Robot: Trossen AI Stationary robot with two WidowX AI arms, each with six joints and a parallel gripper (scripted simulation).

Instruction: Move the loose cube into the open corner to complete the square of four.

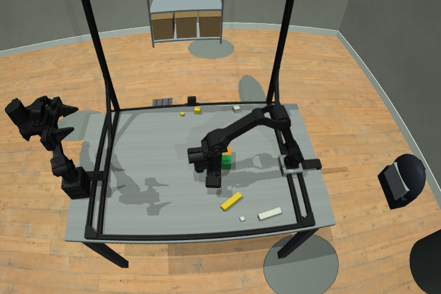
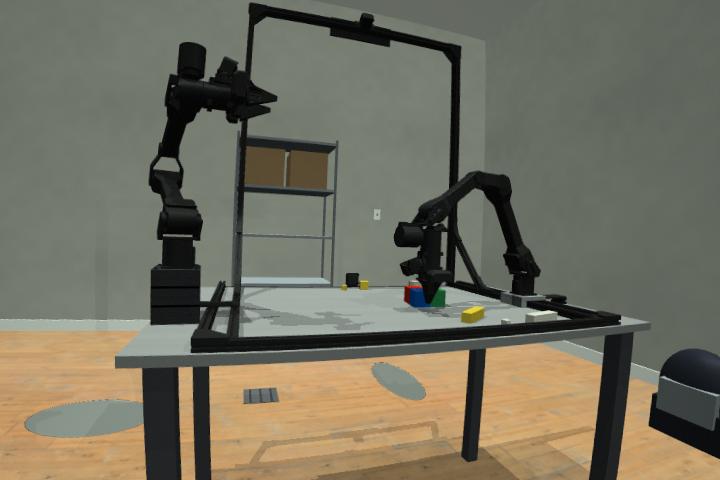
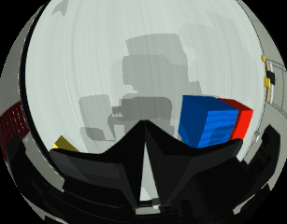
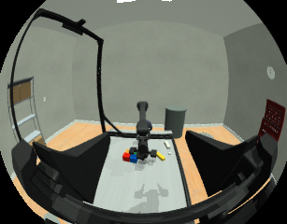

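A blue cube (image 3: pixel 206 121) lies on the table with a red cube (image 3: pixel 243 119) right behind it. In the exterior view the red (image 2: pixel 410 292), blue (image 2: pixel 418 298) and green (image 2: pixel 439 297) cubes sit close together. From above only the green cube (image 1: pixel 226 161) and an orange cube (image 1: pixel 229 149) show; the arm hides the others. My left gripper (image 3: pixel 144 124) is shut and empty. It points down at table level just beside the blue cube, and it also shows in the exterior view (image 2: pixel 430 295). I cannot tell whether it touches the cube. My right gripper (image 1: pixel 73 120) is open, high in the air off the table's side.
A yellow bar (image 1: pixel 231 201), a white bar (image 1: pixel 269 213) and a small white cube (image 1: pixel 242 218) lie near the front edge. Small yellow cubes (image 1: pixel 197 110) and a white piece (image 1: pixel 236 108) lie at the back. Black frame rails (image 1: pixel 196 235) border the table.
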